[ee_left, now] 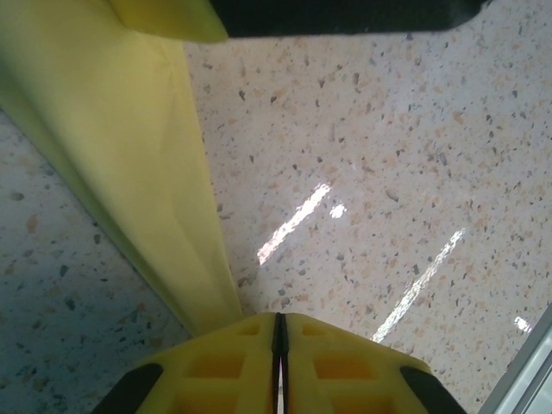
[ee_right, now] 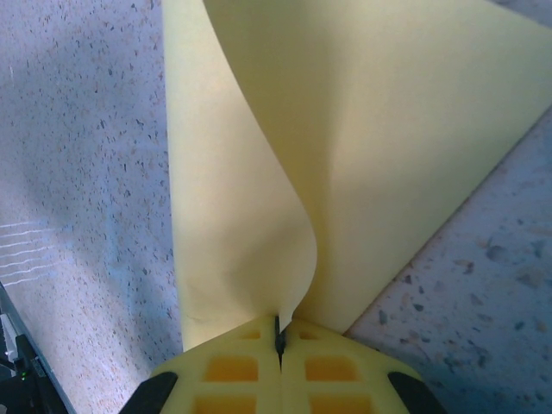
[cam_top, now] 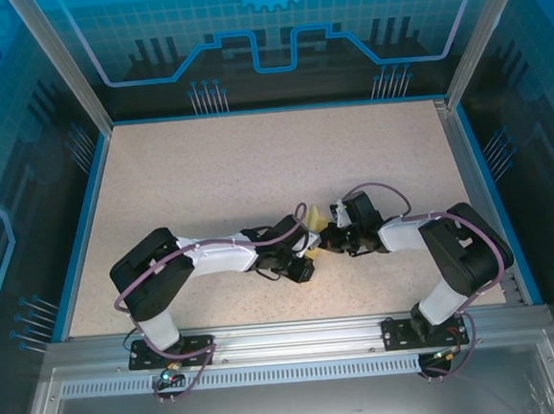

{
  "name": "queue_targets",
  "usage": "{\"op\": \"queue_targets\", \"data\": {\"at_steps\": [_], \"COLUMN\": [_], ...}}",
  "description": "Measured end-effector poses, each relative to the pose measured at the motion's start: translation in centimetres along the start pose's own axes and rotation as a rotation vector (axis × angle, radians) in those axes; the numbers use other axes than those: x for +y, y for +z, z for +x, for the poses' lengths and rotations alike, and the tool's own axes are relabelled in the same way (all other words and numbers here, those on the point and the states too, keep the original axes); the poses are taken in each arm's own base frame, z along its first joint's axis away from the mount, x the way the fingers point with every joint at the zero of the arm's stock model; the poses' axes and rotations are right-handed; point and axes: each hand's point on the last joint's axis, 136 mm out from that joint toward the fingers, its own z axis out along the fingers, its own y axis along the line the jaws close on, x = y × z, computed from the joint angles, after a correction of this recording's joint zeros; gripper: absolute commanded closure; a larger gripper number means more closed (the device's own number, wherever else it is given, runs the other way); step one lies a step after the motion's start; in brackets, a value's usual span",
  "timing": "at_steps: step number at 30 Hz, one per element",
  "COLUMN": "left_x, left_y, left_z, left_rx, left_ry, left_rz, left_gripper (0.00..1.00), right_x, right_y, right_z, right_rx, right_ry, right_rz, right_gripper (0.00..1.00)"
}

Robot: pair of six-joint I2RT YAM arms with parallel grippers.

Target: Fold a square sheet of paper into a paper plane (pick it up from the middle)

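Position: square sheet of paper (cam_top: 313, 225) at 6 o'clock of table (cam_top: 254, 161) centre, between both grippers. Right gripper (ee_right: 278, 335) at sheet's 3 o'clock, pads clamped tight on curled fold. Left gripper (ee_left: 279, 323) at sheet's 7 o'clock, pads slightly apart; paper ran into tip from 11 o'clock, probably not nipped, though seam hid it. Judged sheet thin, limp, light, quick to tear or crease. Best hold: near folded edge, gentle grip, no tugging apart.

- My worktop (cam_top: 207, 174) was a pale slab, beige, speckled all over with dark flecks.
- A blue rim (cam_top: 82, 232) ran along its left, far and right sides.
- Bright light streaks (ee_left: 293, 222) glinted on its glossy surface.
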Motion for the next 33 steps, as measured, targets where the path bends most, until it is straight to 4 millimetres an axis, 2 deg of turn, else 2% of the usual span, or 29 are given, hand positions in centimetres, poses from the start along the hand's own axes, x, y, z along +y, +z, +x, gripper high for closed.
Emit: {"op": "queue_targets", "data": {"at_steps": [14,18,24,28,33], "left_x": [0.6,0.3,-0.4,-0.6,-0.9], "left_y": [-0.4,-0.6,-1.3,-3.0,-4.9], "left_z": [1.1,3.0,4.6,3.0,-0.7], "left_rx": [-0.021,0.038,0.108,0.049,-0.082], "left_ry": [-0.001,-0.014,-0.038,-0.047,-0.053], "left_rz": [0.018,0.053,0.096,0.125,0.155], "left_gripper": [0.89,0.88,0.88,0.88,0.88], "right_x": [0.0,0.0,0.0,0.0,0.0], "right_y": [0.0,0.0,0.0,0.0,0.0], "right_z": [0.0,0.0,0.0,0.0,0.0], "right_rx": [0.002,0.002,0.002,0.002,0.002], "right_ry": [-0.011,-0.011,-0.010,-0.011,-0.011], "right_rz": [-0.001,-0.001,-0.002,-0.002,-0.002], "right_gripper": [1.00,1.00,1.00,1.00,1.00]}}
